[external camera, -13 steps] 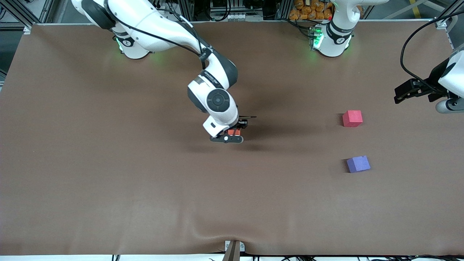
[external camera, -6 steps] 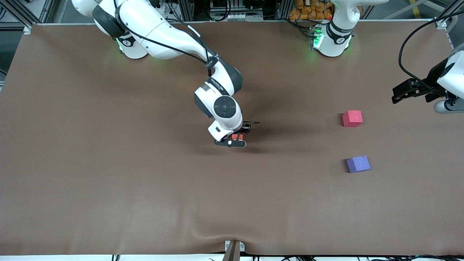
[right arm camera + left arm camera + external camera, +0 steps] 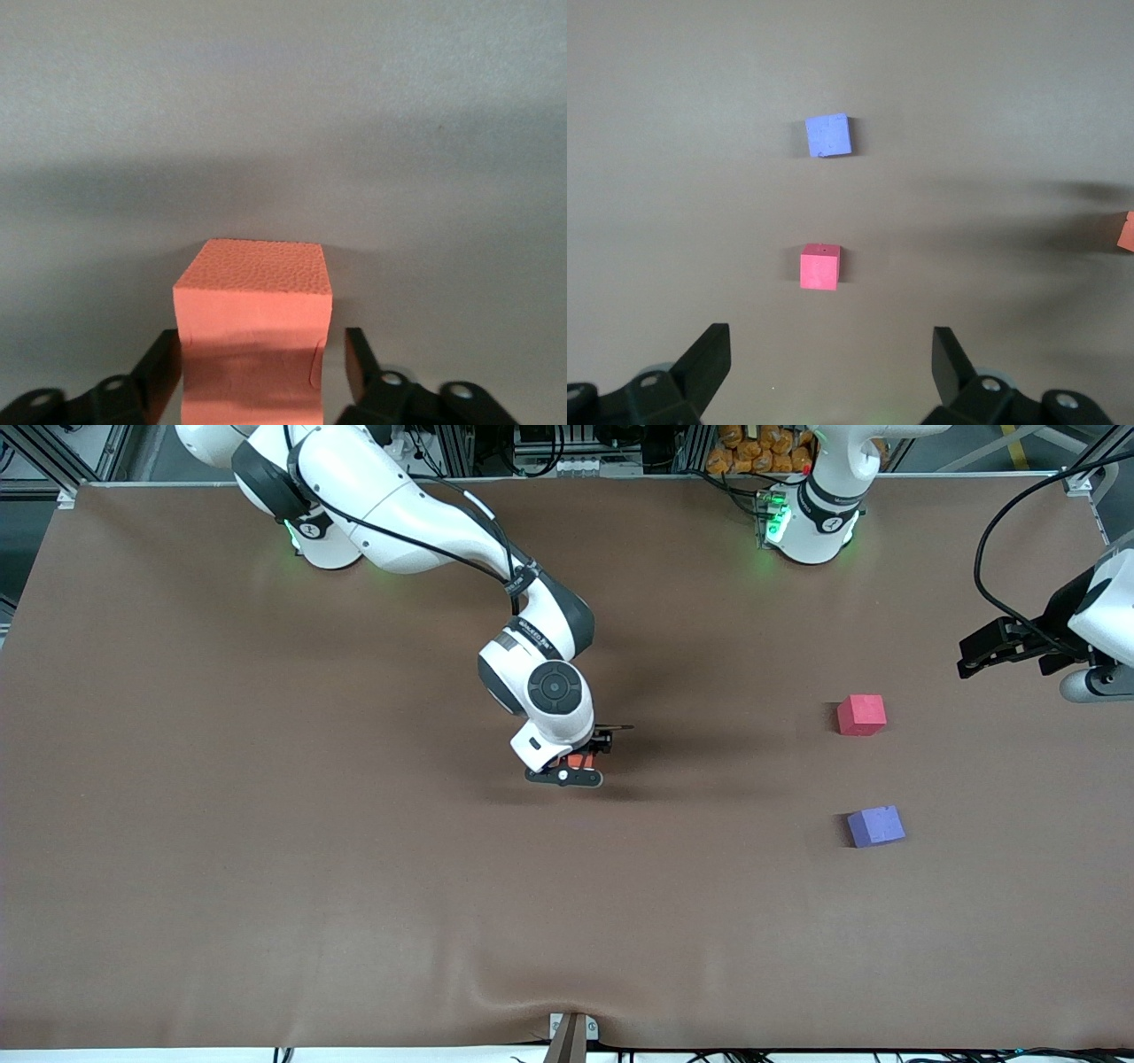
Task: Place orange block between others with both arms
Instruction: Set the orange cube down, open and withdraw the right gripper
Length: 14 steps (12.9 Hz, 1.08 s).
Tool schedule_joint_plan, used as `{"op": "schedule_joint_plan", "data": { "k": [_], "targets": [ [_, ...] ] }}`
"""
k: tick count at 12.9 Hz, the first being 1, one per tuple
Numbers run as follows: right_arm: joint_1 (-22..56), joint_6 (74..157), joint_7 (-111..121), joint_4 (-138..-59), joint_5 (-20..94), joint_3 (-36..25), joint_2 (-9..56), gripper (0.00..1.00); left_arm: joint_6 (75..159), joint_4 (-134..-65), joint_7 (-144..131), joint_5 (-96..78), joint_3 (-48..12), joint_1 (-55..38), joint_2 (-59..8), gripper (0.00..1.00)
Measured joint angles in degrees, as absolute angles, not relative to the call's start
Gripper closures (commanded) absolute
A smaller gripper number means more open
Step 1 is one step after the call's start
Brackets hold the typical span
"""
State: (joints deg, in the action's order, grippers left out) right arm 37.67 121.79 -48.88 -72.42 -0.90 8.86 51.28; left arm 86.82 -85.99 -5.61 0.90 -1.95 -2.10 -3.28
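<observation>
White right arm bent down | right claw (image 3: 576, 766) straddles orange block (image 3: 252, 336)

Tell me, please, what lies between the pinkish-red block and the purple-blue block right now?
Nothing: only bare brown table cover between the pinkish-red block and purple-blue block, in the front view.

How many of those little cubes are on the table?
3. The orange block sits mid-table between the right claw's fingers. The pinkish-red cube and, nearer the front camera, the purple-blue cube lie toward the left arm's end.
</observation>
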Motion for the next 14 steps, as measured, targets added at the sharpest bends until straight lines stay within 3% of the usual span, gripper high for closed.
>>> {"op": "schedule_joint_plan", "data": {
  "k": [6,14],
  "targets": [
    [34.2,118.7,-46.3,-69.5,-1.1,7.7,47.9,0.0,86.9,-86.0,-5.6,0.9,-1.9,-2.1,-3.3,0.0],
    [6.9,102.6,-14.4,-70.3,-1.1,7.1,34.8,0.0,86.9,-86.0,-5.6,0.9,-2.0,-2.1,-3.3,0.0]
  ]
}}
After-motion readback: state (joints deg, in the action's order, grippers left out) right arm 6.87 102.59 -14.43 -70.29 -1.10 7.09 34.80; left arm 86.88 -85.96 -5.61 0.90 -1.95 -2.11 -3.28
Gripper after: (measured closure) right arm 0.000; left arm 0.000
